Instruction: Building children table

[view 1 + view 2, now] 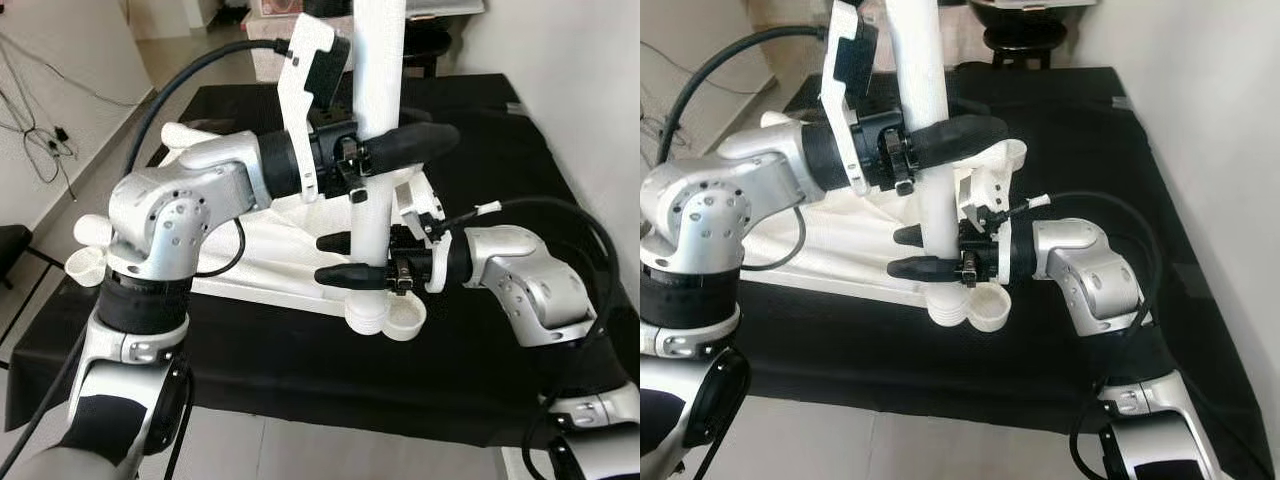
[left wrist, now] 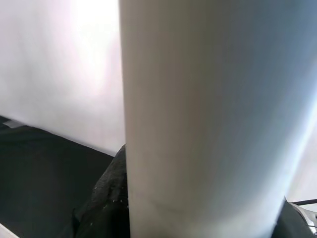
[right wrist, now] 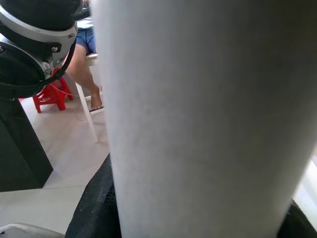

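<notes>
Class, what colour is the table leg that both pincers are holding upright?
White. The table leg shows best in the left eye view.

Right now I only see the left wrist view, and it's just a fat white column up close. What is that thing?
Observer: A white round plastic table leg, standing upright.
Visitor: What keeps it up?
Observer: Both arms. The left end effector grips it higher up, and the right end effector grips it lower down.
Visitor: And what's underneath?
Observer: The leg's ribbed lower end is at the near edge of a flat white plastic tabletop, which lies on a black cloth.
</notes>
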Robot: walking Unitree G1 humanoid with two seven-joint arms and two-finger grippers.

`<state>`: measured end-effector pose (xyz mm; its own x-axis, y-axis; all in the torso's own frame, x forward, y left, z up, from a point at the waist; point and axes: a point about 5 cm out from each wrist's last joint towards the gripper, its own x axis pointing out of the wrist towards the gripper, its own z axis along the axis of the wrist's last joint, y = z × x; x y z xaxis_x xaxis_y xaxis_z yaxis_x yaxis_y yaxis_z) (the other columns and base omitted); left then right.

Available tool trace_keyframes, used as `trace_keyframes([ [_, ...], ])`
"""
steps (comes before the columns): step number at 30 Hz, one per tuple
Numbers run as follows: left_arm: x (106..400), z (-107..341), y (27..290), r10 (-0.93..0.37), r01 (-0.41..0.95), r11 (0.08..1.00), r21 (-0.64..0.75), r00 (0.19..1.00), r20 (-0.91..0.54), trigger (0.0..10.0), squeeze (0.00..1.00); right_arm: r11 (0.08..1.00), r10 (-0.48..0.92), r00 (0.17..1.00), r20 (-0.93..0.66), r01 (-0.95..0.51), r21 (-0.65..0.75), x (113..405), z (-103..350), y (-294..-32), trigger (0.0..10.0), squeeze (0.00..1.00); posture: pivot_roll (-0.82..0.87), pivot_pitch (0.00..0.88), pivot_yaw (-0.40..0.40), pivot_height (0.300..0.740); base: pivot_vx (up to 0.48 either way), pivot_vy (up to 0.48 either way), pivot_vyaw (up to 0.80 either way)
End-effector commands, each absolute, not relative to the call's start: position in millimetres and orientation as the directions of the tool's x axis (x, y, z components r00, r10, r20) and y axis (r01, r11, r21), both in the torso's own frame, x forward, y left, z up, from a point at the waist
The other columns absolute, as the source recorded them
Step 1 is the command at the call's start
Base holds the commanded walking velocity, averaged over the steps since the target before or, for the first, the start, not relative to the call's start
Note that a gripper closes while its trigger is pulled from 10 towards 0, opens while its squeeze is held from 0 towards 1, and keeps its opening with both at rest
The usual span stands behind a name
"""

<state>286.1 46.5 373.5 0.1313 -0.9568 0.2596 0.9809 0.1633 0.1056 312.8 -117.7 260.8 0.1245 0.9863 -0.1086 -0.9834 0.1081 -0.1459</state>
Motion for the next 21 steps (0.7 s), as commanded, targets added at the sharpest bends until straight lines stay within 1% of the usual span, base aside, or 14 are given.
trace_keyframes([
  [1, 243.7, 399.2, 19.3, -0.917, 0.951, -0.197, 0.236, -0.264, 0.3, 0.0, 0.0, -0.016, 0.984, 0.009, -0.179, -0.991, -0.135, 302.2, 248.3, -72.8, 0.0, 0.0, -0.07, 0.148, 0.012, 0.74, 0.0, 0.0, 0.0],
  [6, 247.6, 403.2, 29.9, -0.917, 0.956, -0.171, 0.238, -0.242, 0.315, 0.0, 0.0, 0.039, 0.986, 0.06, -0.156, -0.99, -0.139, 303.6, 249.5, -73.1, 0.0, 0.0, -0.06, 0.149, 0.013, 0.74, 0.0, 0.0, 0.0],
  [7, 252.5, 406.4, 35.4, -0.922, 0.966, -0.118, 0.229, -0.192, 0.337, 7.5, 1.0, 0.081, 0.985, 0.101, -0.137, -0.986, -0.147, 305.4, 250.4, -73.6, 0.0, 0.0, -0.06, 0.151, 0.013, 0.74, 0.0, 0.0, 0.0],
  [8, 257.2, 409.5, 41.7, -0.922, 0.972, -0.065, 0.224, -0.144, 0.36, 10.0, 1.0, 0.13, 0.983, 0.148, -0.111, -0.98, -0.153, 307.9, 251.5, -74.4, 0.0, 0.0, -0.07, 0.151, 0.013, 0.74, 0.0, 0.0, 0.0],
  [9, 257.2, 409.5, 41.7, -0.922, 0.972, -0.065, 0.224, -0.144, 0.36, 10.0, 1.0, 0.13, 0.983, 0.148, -0.111, -0.98, -0.153, 307.9, 251.5, -74.4, 0.0, 0.0, -0.07, 0.151, 0.013, 0.74, 0.0, 0.0, 0.0],
  [12, 273.2, 423.1, 79.8, -0.88, 0.97, 0.148, 0.193, 0.04, 0.474, 10.0, 1.0, 0.341, 0.939, 0.345, 0.0, -0.928, -0.152, 322.1, 258.4, -84.9, 0.0, 0.0, -0.06, 0.157, 0.01, 0.74, 0.0, 0.0, 0.0],
  [13, 273.2, 423.1, 79.8, -0.88, 0.97, 0.148, 0.193, 0.04, 0.474, 10.0, 1.0, 0.341, 0.939, 0.345, 0.0, -0.928, -0.152, 322.1, 258.4, -84.9, 0.0, 0.0, -0.06, 0.157, 0.01, 0.74, 0.0, 0.0, 0.0],
  [14, 277.1, 426.0, 96.4, -0.855, 0.961, 0.214, 0.172, 0.099, 0.509, 10.0, 1.0, 0.397, 0.917, 0.398, 0.032, -0.904, -0.159, 325.6, 260.9, -91.6, 0.0, 0.0, -0.06, 0.158, 0.008, 0.74, 0.0, 0.0, 0.0],
  [15, 277.1, 426.0, 96.4, -0.855, 0.961, 0.214, 0.172, 0.099, 0.509, 10.0, 1.0, 0.397, 0.917, 0.398, 0.032, -0.904, -0.159, 325.6, 260.9, -91.6, 0.0, 0.0, -0.06, 0.158, 0.008, 0.74, 0.0, 0.0, 0.0],
  [16, 295.3, 402.4, 82.2, -0.809, 0.942, 0.321, 0.099, 0.219, 0.546, 10.0, 1.0, 0.461, 0.887, 0.454, 0.082, -0.874, -0.152, 327.0, 264.5, -105.5, 0.0, 0.0, -0.06, 0.177, 0.003, 0.74, 0.0, 0.0, 0.0],
  [17, 295.3, 402.4, 82.2, -0.809, 0.942, 0.321, 0.099, 0.219, 0.546, 10.0, 1.0, 0.461, 0.887, 0.454, 0.082, -0.874, -0.152, 327.0, 264.5, -105.5, 0.0, 0.0, -0.06, 0.177, 0.003, 0.74, 0.0, 0.0, 0.0],
  [18, 297.3, 388.5, 81.7, -0.781, 0.923, 0.379, 0.068, 0.28, 0.559, 10.0, 1.0, 0.478, 0.878, 0.467, 0.105, -0.865, -0.154, 323.8, 266.5, -113.4, 0.0, 0.0, -0.06, 0.182, 0.001, 0.74, 0.0, 0.0, 0.0],
  [19, 296.5, 387.7, 84.8, -0.776, 0.919, 0.389, 0.065, 0.289, 0.561, 10.0, 1.0, 0.479, 0.877, 0.467, 0.108, -0.864, -0.156, 322.9, 266.8, -114.6, 0.0, 0.0, -0.06, 0.182, 0.001, 0.74, 0.0, 0.0, 0.0],
  [21, 287.1, 377.2, 100.8, -0.759, 0.893, 0.448, 0.053, 0.348, 0.551, 10.0, 1.0, 0.493, 0.87, 0.481, 0.113, -0.853, -0.172, 318.6, 267.1, -122.0, 0.0, 0.0, -0.06, 0.201, -0.002, 0.74, 0.0, 0.0, 0.0],
])
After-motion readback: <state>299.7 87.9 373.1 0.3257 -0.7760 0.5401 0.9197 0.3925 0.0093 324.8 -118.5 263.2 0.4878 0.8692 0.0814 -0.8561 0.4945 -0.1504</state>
